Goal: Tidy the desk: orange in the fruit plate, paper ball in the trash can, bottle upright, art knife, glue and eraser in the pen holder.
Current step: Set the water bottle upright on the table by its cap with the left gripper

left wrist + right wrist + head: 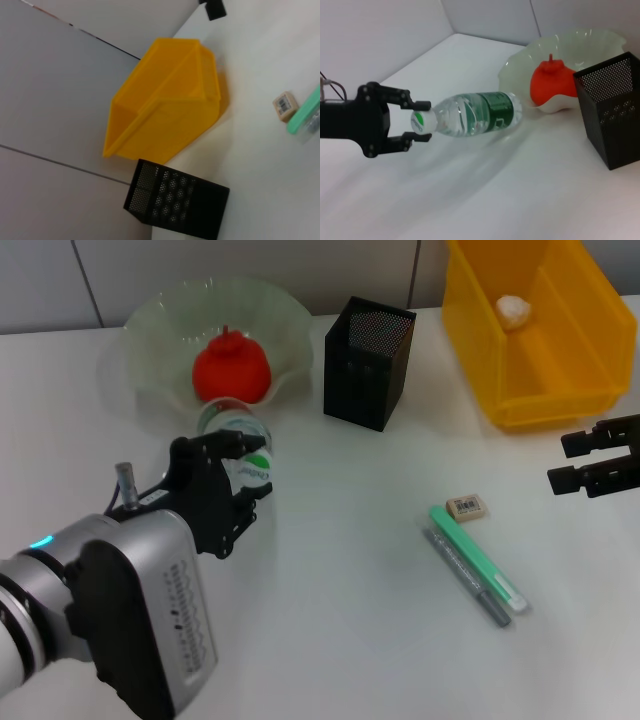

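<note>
While the bottle (475,114) is held on its side above the desk (340,570), the left pincer (420,122) is gripping its cap end: in the right wrist view the two fingers are sitting either side of the white-and-green cap, narrowly parted and pressing on it. The bottle's long axis is running from the pincer toward the plate (150,330), with its base in the air just beside the plate's wavy rim, so the cap is pointing at the left arm and the body is stretching away from it. That is the relation the coming move seems to turn on: to stand the bottle up, the cap end would need swinging over the base, and the plate so close behind leaves little room for the base to come down.

The orange (232,368) is already sitting in the plate, and the paper ball (514,310) is lying in the bin (560,360). The eraser (466,506) is lying on the desk well to the right of the bottle, just beside a green stick (478,558) and a grey one (470,578), in front of the holder (366,362). The right pincer (566,462) is hovering, fingers parted and empty, near the bin, nearer to those small things.
</note>
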